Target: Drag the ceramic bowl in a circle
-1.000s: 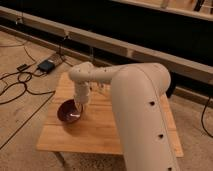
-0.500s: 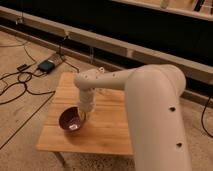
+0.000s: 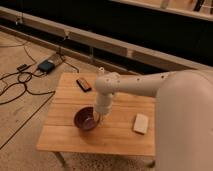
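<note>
The ceramic bowl (image 3: 85,119), small, round and dark maroon, sits on the wooden table (image 3: 65,137) left of centre, near the front. My gripper (image 3: 99,117) reaches straight down from the white arm (image 3: 135,84) and is at the bowl's right rim, touching or just inside it. The wrist hides the contact point.
A pale rectangular block (image 3: 141,123) lies on the table to the right of the bowl. A dark flat object (image 3: 84,84) lies at the back left, and a small clear bottle (image 3: 101,71) stands at the back edge. Cables and a blue device (image 3: 46,65) lie on the floor to the left.
The bowl has slid to the right and a little toward the table's front, with the gripper moving along at its rim. The arm has swung right.
</note>
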Controlling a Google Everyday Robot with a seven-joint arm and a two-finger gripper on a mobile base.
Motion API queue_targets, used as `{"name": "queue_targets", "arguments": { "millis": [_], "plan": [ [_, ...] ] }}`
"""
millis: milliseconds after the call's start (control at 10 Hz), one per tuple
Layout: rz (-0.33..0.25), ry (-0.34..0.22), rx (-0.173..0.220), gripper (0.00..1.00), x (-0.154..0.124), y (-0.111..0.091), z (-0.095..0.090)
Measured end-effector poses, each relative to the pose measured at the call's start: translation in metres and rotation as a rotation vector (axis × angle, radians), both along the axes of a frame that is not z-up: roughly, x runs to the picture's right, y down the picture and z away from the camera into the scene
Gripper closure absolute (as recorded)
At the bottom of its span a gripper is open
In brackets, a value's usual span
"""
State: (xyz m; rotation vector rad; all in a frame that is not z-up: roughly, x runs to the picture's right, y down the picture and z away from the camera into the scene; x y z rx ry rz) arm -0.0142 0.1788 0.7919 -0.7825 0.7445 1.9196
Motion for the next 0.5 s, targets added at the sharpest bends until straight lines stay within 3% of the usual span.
{"name": "queue_targets", "arguments": {
  "millis": [200,500],
  "plan": [
    [0.076,0.056,0.029,1.00,0.038,-0.014,0.010],
    [0.094,0.077,0.067,1.00,0.063,-0.053,0.026]
  ]
}}
